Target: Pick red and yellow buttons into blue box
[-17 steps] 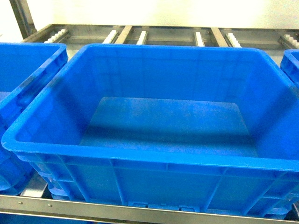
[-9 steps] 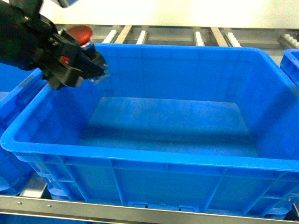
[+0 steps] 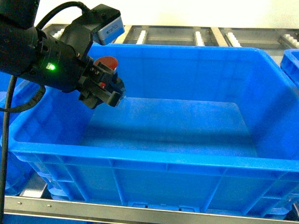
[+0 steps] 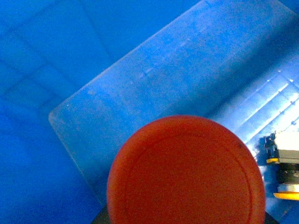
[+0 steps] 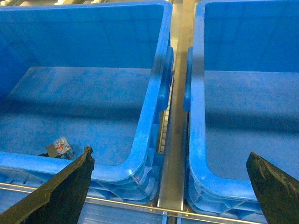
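- The blue box point(image 3: 196, 140) is the biggest thing here, a deep crate on a metal roller rack point(image 3: 154, 35), with more blue crates close on either side; from the head view its floor looks bare.
- The left arm point(image 3: 32, 56) reaches in over the far-left corner, a green light glowing on its black housing.
- The left pincer point(image 3: 108, 91) is clamped on the red button point(image 3: 106, 64), cap upward, hanging inside the box above the floor's left end. Straight down is the box floor, so letting go should land it.
- The right pincer point(image 5: 170, 179) has its jaws spread wide, holding nothing, over the gap between two crates.
- The yellow button point(image 4: 285, 168) shows at the left wrist view's right edge, lying on its side.
- I can read no writing or brand anywhere.
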`<state>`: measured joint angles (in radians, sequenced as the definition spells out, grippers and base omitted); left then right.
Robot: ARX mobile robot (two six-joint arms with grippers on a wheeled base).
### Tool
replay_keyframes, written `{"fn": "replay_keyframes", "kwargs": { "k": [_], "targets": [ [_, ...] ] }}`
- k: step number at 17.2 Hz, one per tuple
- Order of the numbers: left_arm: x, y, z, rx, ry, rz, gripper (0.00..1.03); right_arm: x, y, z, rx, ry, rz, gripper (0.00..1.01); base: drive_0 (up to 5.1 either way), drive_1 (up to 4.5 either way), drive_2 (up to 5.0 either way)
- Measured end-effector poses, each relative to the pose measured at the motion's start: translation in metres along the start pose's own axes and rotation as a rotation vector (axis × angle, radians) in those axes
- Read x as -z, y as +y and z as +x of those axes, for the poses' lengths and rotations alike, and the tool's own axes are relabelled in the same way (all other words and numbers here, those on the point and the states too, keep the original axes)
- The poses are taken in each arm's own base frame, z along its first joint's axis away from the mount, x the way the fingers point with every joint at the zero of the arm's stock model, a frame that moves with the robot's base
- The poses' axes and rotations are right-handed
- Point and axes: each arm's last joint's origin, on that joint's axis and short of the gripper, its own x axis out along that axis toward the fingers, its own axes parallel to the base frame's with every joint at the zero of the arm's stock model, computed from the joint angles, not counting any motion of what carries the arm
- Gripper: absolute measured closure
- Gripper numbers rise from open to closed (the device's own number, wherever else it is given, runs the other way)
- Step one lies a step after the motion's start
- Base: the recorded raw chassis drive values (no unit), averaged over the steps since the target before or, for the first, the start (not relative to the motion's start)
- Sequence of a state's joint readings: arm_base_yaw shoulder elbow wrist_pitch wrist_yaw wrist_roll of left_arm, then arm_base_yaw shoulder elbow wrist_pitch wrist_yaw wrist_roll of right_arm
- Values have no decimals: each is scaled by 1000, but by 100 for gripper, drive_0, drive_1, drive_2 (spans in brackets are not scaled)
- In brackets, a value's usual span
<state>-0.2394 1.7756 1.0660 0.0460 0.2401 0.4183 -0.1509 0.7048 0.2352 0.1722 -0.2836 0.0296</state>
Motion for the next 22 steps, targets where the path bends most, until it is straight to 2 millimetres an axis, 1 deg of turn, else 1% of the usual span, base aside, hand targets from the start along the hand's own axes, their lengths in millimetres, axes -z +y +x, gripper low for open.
{"fn": "replay_keyframes", "kwargs": {
  "k": [12,13,19,20,21,22],
  "targets": [
    [-1,0,1,-15,-3,3,79,0,0,0,0,0,0,3,0,0,0],
    [0,0,1,-16,-3,3,71,0,0,0,0,0,0,3,0,0,0],
    [-1,0,1,-16,-3,3,4,0,0,0,0,0,0,3,0,0,0],
    [-1,0,1,-16,-3,3,5,0,0,0,0,0,0,3,0,0,0],
    [-2,-3,-6,-33,-22,35,5,0,0,0,0,0,0,3,0,0,0],
    [-5,-10,-28,-47,-66,97,5,0,0,0,0,0,0,3,0,0,0]
  ]
}}
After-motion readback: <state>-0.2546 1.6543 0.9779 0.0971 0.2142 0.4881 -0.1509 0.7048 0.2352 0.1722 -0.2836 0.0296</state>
